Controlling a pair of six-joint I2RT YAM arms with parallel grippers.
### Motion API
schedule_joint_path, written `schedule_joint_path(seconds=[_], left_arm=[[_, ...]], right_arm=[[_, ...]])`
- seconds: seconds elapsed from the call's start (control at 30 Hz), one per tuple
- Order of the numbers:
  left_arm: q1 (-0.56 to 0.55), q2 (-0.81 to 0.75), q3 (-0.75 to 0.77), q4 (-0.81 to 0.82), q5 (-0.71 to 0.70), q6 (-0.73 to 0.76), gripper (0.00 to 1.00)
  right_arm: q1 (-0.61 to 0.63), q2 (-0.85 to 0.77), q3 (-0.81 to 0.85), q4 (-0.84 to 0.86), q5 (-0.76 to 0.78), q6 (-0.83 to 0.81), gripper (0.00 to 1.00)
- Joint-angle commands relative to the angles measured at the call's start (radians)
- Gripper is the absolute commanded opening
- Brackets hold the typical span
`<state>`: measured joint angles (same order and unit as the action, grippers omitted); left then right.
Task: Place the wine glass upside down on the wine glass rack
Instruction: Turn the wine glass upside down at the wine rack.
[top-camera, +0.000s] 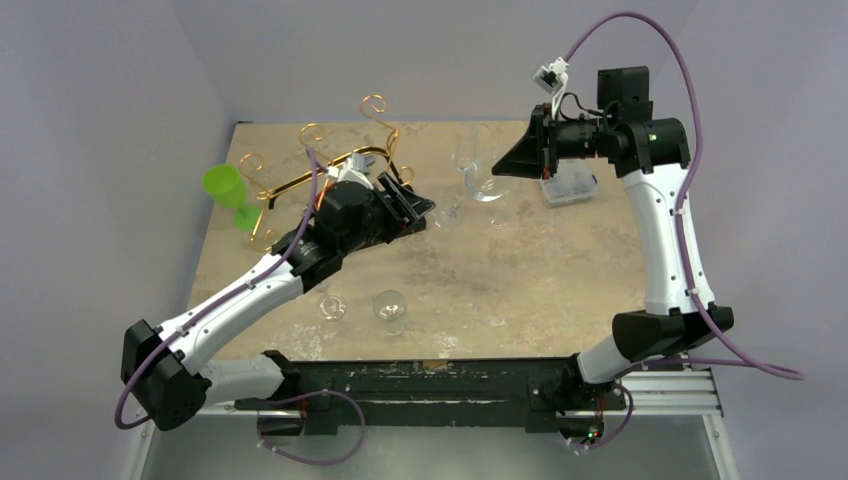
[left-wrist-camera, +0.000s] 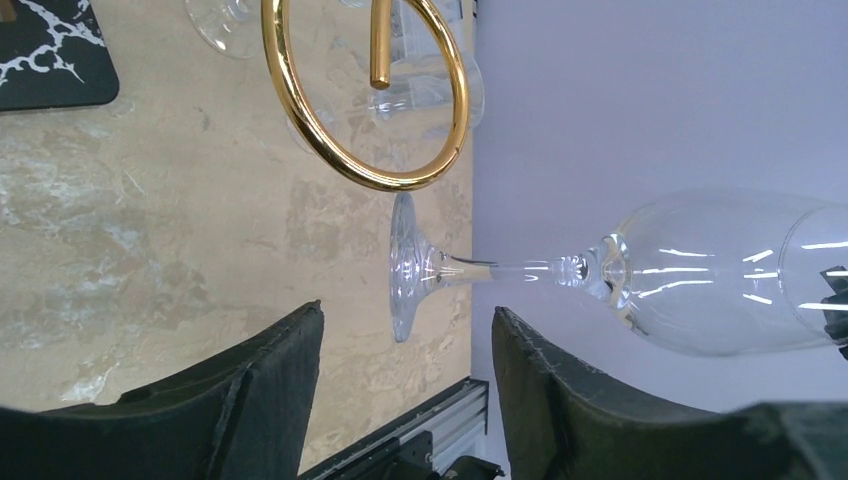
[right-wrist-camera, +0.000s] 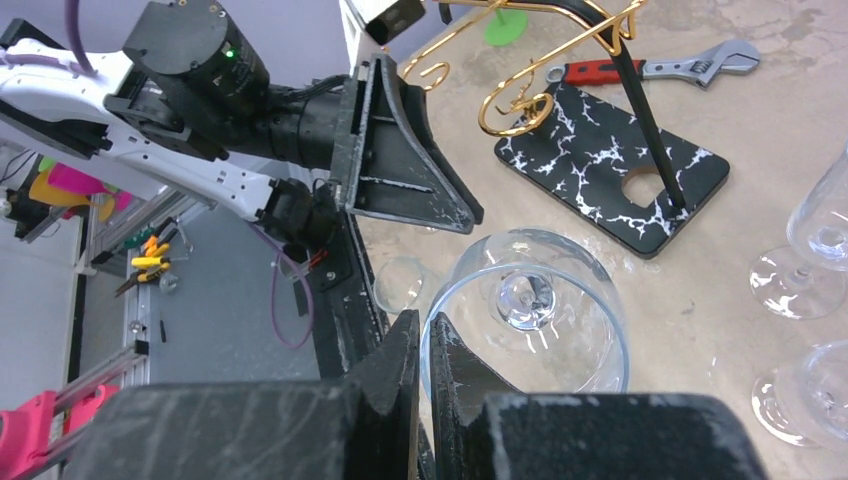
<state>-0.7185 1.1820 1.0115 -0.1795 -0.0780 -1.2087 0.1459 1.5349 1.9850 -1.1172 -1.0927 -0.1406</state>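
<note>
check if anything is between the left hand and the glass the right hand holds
Nothing visible does. The open left hand faces the foot and stem of the glass directly. The gold rack loop sits off to one side, not in the gap.

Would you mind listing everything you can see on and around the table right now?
wine glass: one, clear, held sideways in the air by its rim
other glasses: at least four, clear, on the table, some near the front edge
wine glass rack: one, gold, far left of the table
goblet: one, green, left edge beside the rack
board: one, black with white veins, on the table by the rack
wrench: one, red handle, beyond the board
box: one, clear, far right of the table
table: one, beige marbled
left gripper: one, black, open, fingers either side of the glass's foot
right gripper: one, black, shut on the glass's rim
</note>
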Motion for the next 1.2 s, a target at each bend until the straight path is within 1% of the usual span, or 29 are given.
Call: schedule_joint_path(seconds=[0.0,0.23,0.4,0.57,0.63,0.67,0.7,0.87,1.0,1.17], left_arm=[[-0.013,0.016,0.015,0.082,0.013,-0.064,0.58],[-0.029,0.038,0.012,0.097,0.004,-0.09,0.53],[-0.033,0.048,0.012,0.121,0.015,-0.095,0.43],[-0.035,0.048,0.002,0.152,0.033,-0.095,0.19],[-0.035,0.045,-0.005,0.164,0.039,-0.095,0.02],[-0.035,0.043,-0.009,0.163,0.043,-0.093,0.0],[-0.035,0.038,-0.014,0.199,0.045,-0.092,0.0],[-0.033,-0.025,-0.049,0.214,0.022,-0.052,0.0],[-0.033,-0.086,-0.071,0.203,0.012,-0.02,0.0],[-0.033,-0.147,-0.095,0.183,-0.012,0.036,0.0]], right_arm=[[0.006,-0.055,0.036,0.074,-0.094,0.033,0.0],[0.006,-0.075,0.009,0.107,-0.127,0.061,0.0],[0.006,-0.086,-0.01,0.127,-0.145,0.077,0.0],[0.006,-0.093,-0.02,0.134,-0.148,0.083,0.0],[0.006,-0.094,-0.025,0.138,-0.151,0.082,0.0],[0.006,-0.096,-0.028,0.14,-0.15,0.083,0.0],[0.005,-0.097,-0.03,0.14,-0.149,0.082,0.0],[0.005,-0.111,-0.044,0.096,-0.112,0.024,0.0],[0.006,-0.134,-0.098,0.073,-0.088,-0.042,0.13],[0.005,-0.179,-0.186,0.072,-0.078,-0.097,0.35]])
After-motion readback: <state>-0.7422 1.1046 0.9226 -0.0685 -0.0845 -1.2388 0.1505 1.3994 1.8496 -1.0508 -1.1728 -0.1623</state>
